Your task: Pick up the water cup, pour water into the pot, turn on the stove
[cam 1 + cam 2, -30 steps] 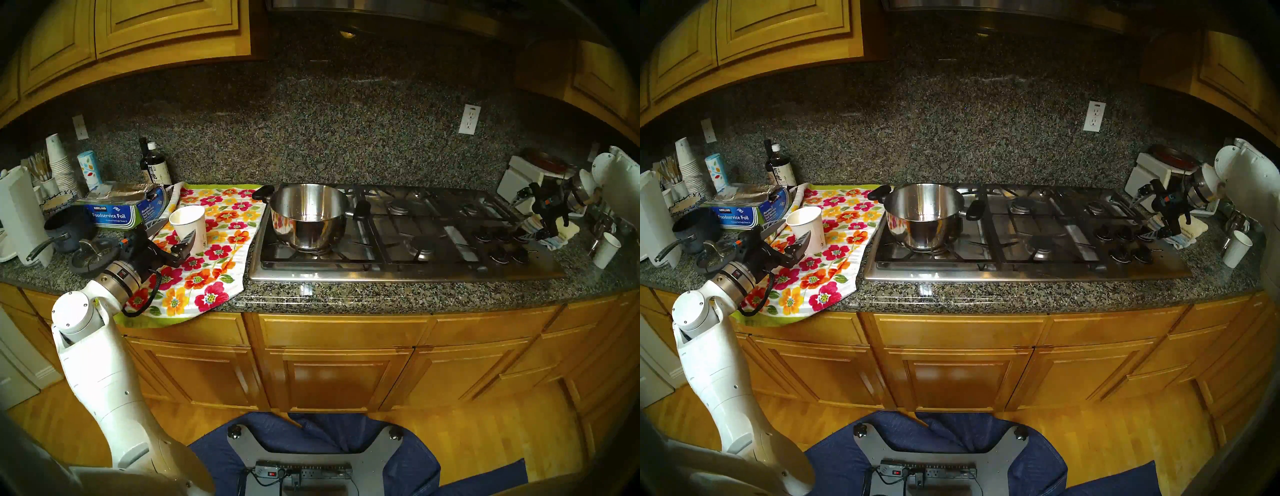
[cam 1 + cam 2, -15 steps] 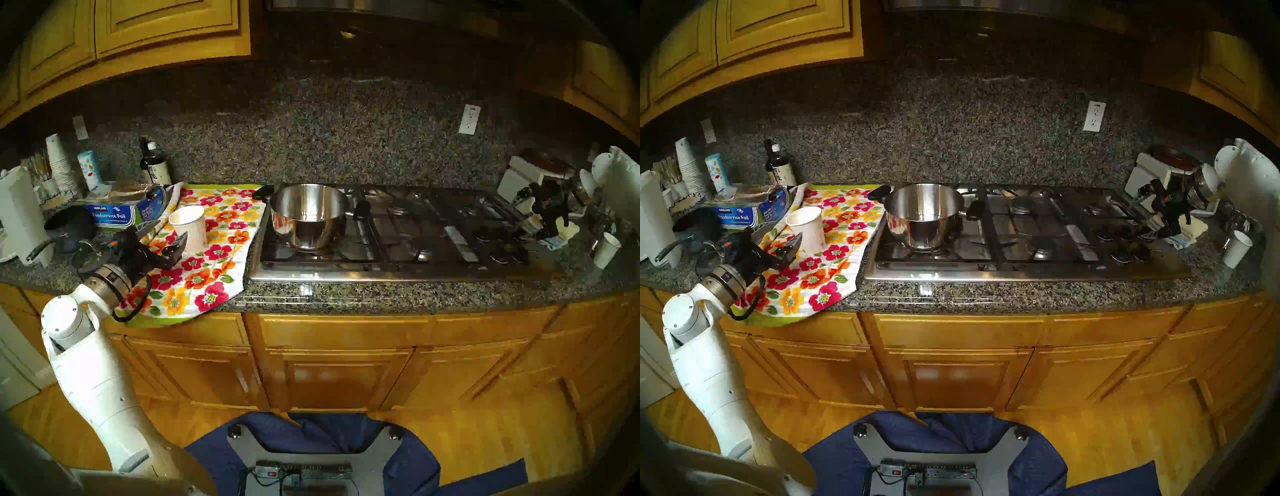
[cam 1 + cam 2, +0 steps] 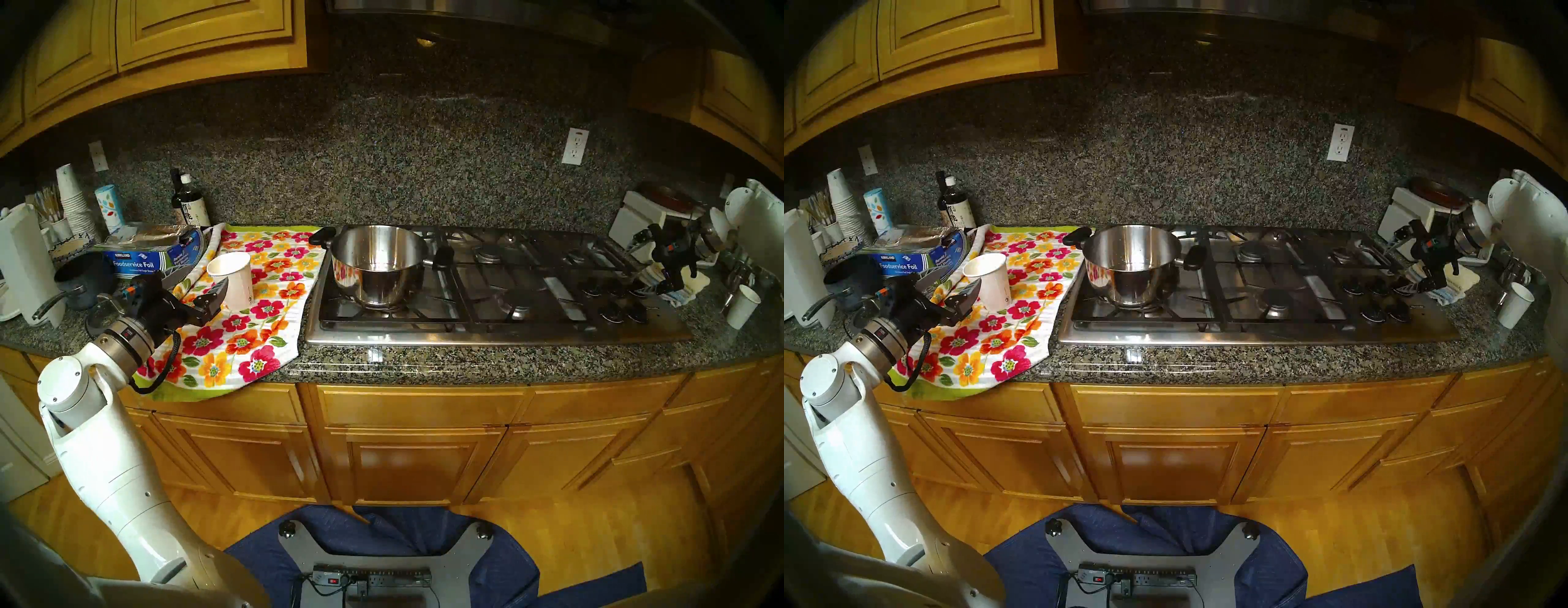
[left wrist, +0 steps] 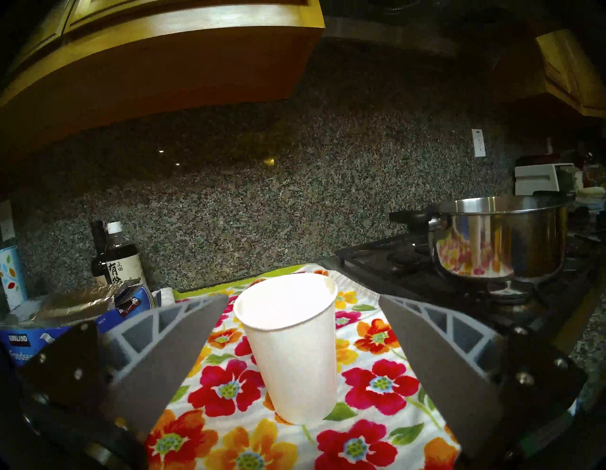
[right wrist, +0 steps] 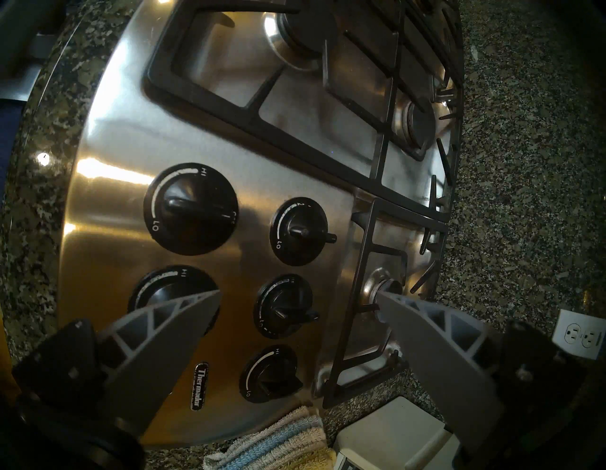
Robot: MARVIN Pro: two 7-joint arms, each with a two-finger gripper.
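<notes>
The white paper water cup (image 3: 232, 280) (image 3: 989, 282) stands upright on a flowered towel (image 3: 254, 339), left of the stove (image 3: 509, 333). My left gripper (image 3: 199, 285) (image 4: 301, 298) is open just short of the cup's left side. Its grey fingers (image 4: 183, 331) point at the cup and hold nothing. The shiny steel pot (image 3: 377, 263) (image 4: 498, 243) sits on the stove's near-left burner. My right gripper (image 3: 645, 267) (image 5: 296, 293) hovers open above the cluster of black knobs (image 5: 190, 213), touching none. I cannot see any water in the cup.
Left of the towel lie a blue foil box (image 3: 140, 259), a dark blue saucepan (image 3: 80, 280), bottles (image 3: 189, 204) and stacked cups (image 3: 74, 204). At the stove's right end are a white toaster oven (image 3: 636, 216), folded cloths (image 5: 269, 449) and another white cup (image 3: 742, 305).
My left arm has drawn back to the left and toward me. Its fingers, which reached along the cup's sides, now stop short of it. The cup and right arm have not moved.
</notes>
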